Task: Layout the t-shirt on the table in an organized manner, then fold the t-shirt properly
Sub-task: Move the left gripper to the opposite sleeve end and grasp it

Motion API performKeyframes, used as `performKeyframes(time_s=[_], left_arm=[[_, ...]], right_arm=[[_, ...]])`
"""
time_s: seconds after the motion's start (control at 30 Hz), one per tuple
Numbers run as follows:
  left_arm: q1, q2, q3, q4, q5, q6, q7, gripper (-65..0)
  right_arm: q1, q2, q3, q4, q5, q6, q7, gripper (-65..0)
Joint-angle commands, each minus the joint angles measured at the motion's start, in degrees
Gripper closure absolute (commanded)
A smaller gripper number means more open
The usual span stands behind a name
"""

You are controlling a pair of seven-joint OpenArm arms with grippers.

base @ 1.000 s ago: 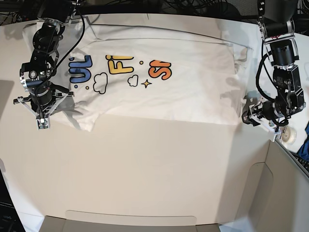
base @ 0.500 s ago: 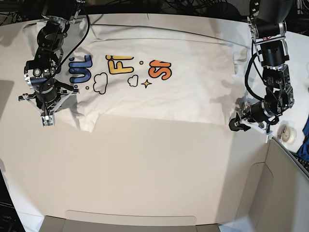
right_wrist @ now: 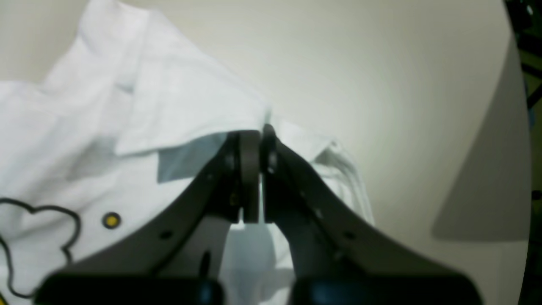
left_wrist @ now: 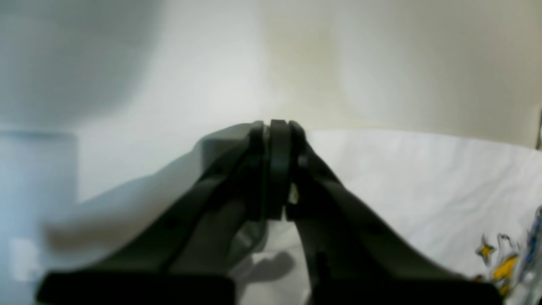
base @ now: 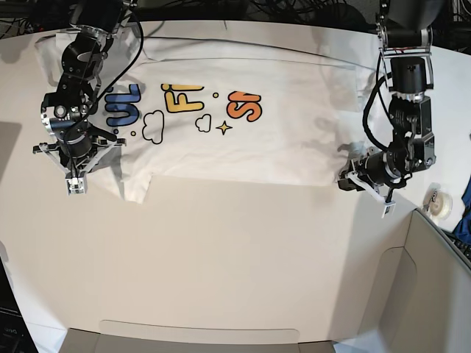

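Note:
The white t-shirt (base: 243,140) lies print up on the white table (base: 221,257), with its lower part folded under. The yellow, orange and blue lettering and the clouds show. My left gripper (base: 346,179) is shut at the shirt's lower right corner; in the left wrist view (left_wrist: 275,127) its jaws are closed at the edge of the cloth (left_wrist: 402,178). My right gripper (base: 78,151) is shut at the shirt's lower left corner; in the right wrist view (right_wrist: 254,129) the jaws pinch white cloth (right_wrist: 169,106).
A grey-white box panel (base: 434,287) stands at the near right corner. A small tape roll (base: 439,204) lies by it. Dark cables (base: 294,11) run along the far table edge. A blue object (base: 464,220) sits at the right edge.
My left gripper has moved inward to the left and shut at the shirt's lower right corner. My right gripper has shifted slightly right and away, and the lower left corner has moved with it.

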Motion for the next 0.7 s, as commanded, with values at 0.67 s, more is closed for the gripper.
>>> performKeyframes(time_s=[0.67], left_arm=[[14.5,-5.1,-20.9,42.1,-1.2,-0.5,12.8,0.0]], right_arm=[[2.5,-4.2,8.8,7.9,0.2,-0.5,1.6,0.0]])
